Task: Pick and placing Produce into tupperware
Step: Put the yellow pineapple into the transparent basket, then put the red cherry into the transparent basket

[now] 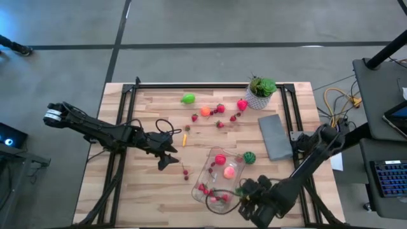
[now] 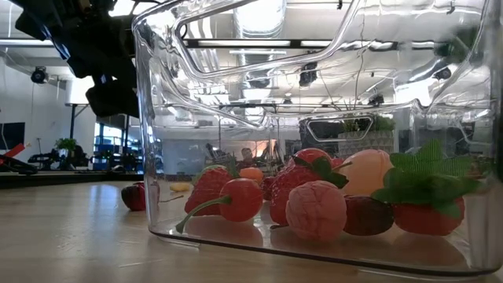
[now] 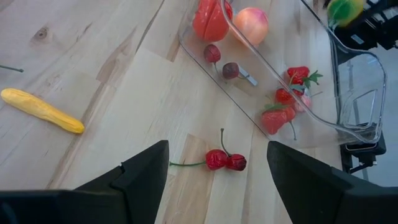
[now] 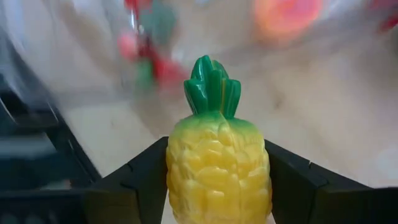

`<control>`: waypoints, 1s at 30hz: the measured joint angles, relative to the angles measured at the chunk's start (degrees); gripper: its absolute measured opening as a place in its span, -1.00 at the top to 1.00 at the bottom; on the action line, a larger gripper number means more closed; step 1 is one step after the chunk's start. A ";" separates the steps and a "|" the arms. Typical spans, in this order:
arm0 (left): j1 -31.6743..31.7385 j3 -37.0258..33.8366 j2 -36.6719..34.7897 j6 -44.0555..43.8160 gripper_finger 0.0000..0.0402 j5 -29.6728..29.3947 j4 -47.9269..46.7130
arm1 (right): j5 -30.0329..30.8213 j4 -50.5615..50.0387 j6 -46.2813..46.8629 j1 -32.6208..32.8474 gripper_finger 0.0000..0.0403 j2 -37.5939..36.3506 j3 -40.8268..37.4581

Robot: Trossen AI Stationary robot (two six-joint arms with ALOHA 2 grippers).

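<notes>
The clear tupperware stands near the table's front edge with strawberries, a cherry, a raspberry and a peach-coloured piece in it. My right gripper is by its near right corner, shut on a yellow toy pineapple with a green crown. My left gripper is open above a pair of red cherries lying on the wood left of the tupperware. More produce lies on the table: a yellow piece, a light green one, an orange one and a dark green one. My right gripper pinches the pineapple's two yellow sides between its two fingers. The green crown points away from the wrist, along the fingers. The fingers slant steeply down, and the pineapple hangs clear above the tupperware's end.
A potted green plant stands at the far right and a flat grey slab lies at the right edge. Small red berries are scattered at the far middle. Black frame rails run along the table's sides.
</notes>
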 joint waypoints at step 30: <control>0.00 -0.02 -0.02 0.00 -0.28 -0.02 0.85 | -13.45 6.68 -26.38 -23.53 -0.52 -8.33 0.20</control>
